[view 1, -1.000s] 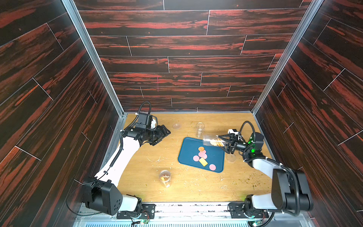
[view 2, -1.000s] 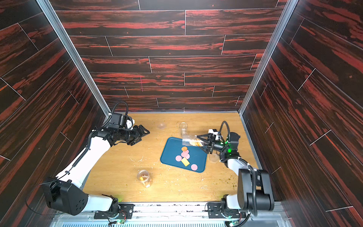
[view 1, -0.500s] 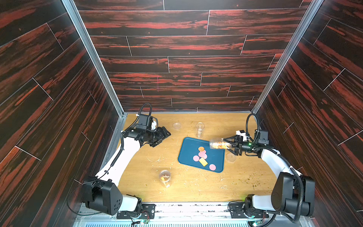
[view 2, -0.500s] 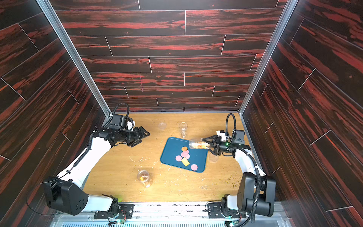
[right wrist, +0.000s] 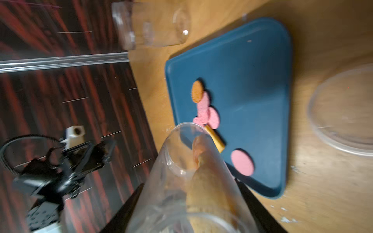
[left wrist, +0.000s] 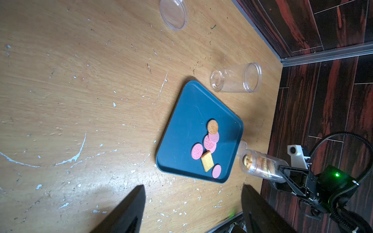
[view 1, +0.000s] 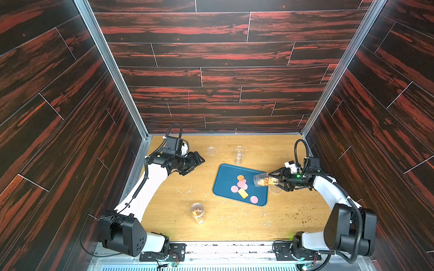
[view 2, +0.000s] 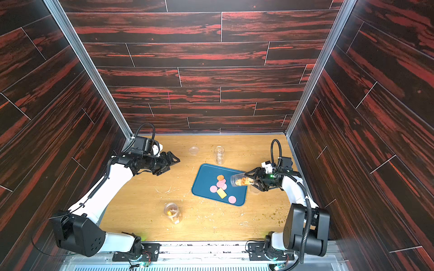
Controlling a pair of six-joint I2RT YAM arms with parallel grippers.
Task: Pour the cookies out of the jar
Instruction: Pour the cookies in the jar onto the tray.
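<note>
Pouring is the step in hand: the right fingers (right wrist: 256, 211) are clamped on the base end of a clear jar (view 1: 264, 181), which hangs roughly on its side over the right edge of the blue tray (view 1: 225, 178), its mouth pointing left. A clump of tan cookies (left wrist: 250, 161) sits inside near the mouth. Pink rounds (left wrist: 210, 144), a tan round (left wrist: 212, 127) and a yellow square (left wrist: 207, 161) already lie on the tray just left of it. The left fingers (left wrist: 129, 209) are spread and empty, hovering over the far left of the worktop (view 1: 234, 223), well apart from the tray. An empty jar (view 1: 238, 154) stands just beyond the tray's far edge, and a loose lid (right wrist: 341, 113) lies just right of the tray. The pour looks only partly done. The next move probably calls for tipping the mouth lower, perhaps with a small shake, while keeping it over the tray so nothing lands on the worktop.
</note>
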